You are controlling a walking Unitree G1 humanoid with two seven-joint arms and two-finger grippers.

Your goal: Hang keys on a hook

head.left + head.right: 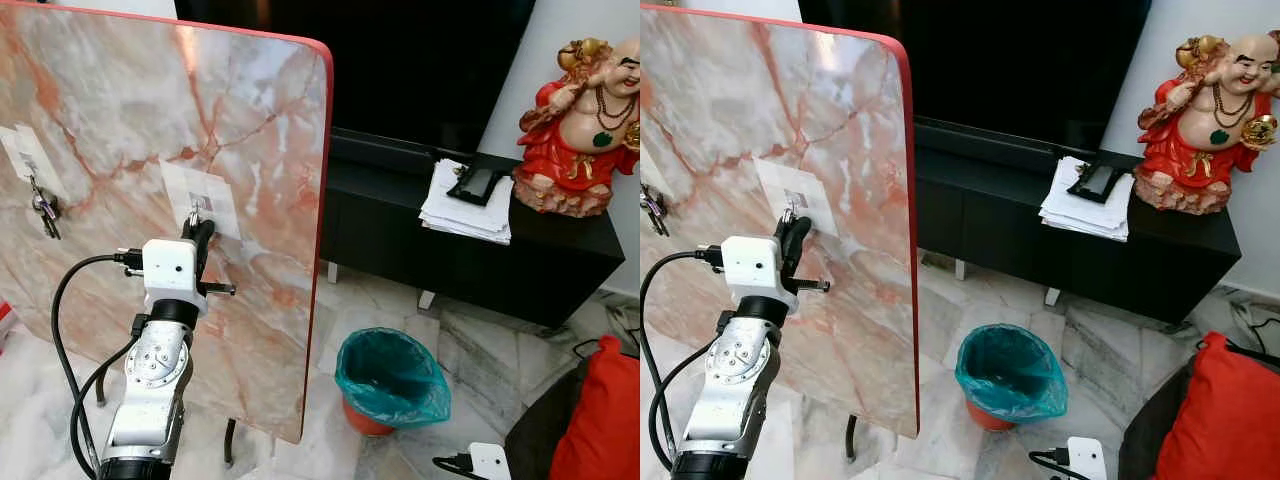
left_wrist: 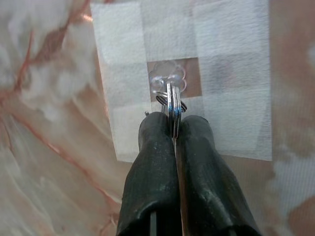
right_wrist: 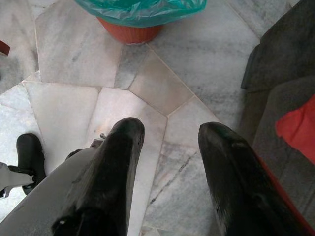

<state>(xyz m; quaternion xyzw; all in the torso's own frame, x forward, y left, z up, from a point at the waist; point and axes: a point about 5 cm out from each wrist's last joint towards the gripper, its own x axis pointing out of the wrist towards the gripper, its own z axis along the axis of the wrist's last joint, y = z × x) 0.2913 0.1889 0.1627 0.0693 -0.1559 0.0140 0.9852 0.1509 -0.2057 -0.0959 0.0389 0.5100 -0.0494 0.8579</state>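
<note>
the left gripper (image 2: 173, 129) is clamped on the key ring (image 2: 172, 104), pressed at the clear hook (image 2: 167, 78) well inside the marble board's red edge (image 1: 322, 200). the right gripper (image 3: 170, 135) hangs with fingers apart over open floor (image 3: 197, 54).

board (image 1: 150, 120): pink-veined marble slab with red edge, standing tilted on dark legs
hook patches: two white patches sitting on board face, a clear hook (image 2: 167, 81) on the middle one
left patch: key bunch (image 1: 44, 212) hanging from it
floor (image 3: 88, 108): grey marble tiles, carrying orange bin with teal liner (image 1: 392, 378)
cabinet (image 1: 540, 260): low black unit, carrying paper stack (image 1: 462, 205), red figurine (image 1: 580, 125)
</note>
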